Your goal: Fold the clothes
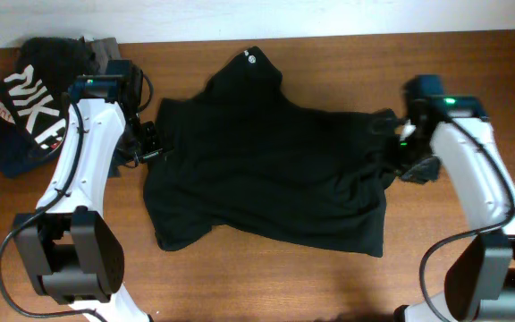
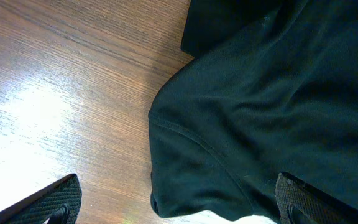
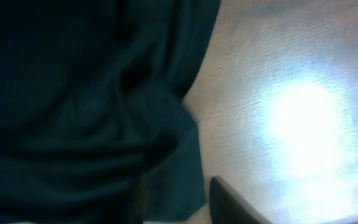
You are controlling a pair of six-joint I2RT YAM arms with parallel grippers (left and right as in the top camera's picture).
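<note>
A plain black short-sleeved T-shirt [image 1: 266,170] is lying loosely spread and rumpled across the middle of a brown wooden counter [image 1: 266,291], seen from above. Its collar is pointing toward the top of the frame, where a small white round mark [image 1: 249,58] is showing. Its bottom edge is running unevenly, dipping lower toward the right.

At the left of the frame, a white arm is reaching up from the bottom edge. The left fingers [image 1: 153,140] are sitting at the shirt's left edge, beside the sleeve. In the left wrist view, the left fingers [image 2: 58,202] are standing spread wide and gripping nothing. One is showing in the lower left corner over bare wood, the other in the lower right over black cloth. The T-shirt [image 2: 260,112] is filling the right side of that view, with a curved stitched seam crossing it.

At the right of the overhead frame, a second white arm is reaching up, and the right fingers [image 1: 392,131] are hovering above the shirt's right side. The right wrist view is blurred. The T-shirt [image 3: 73,93] is covering its left half, and light is glaring off the wood on the right. One of the right fingers [image 3: 232,202] is showing at the bottom edge, just beside the cloth's edge. The other is only a dim shape against the fabric. They are standing fairly close together with the cloth's edge below them. They are not pinching it.

In the upper left corner of the overhead frame, a dark garment with big white NIKE lettering [image 1: 25,112] is lying bunched, apart from the T-shirt. A grey folded garment [image 1: 105,46] is peeking out just beside it.
</note>
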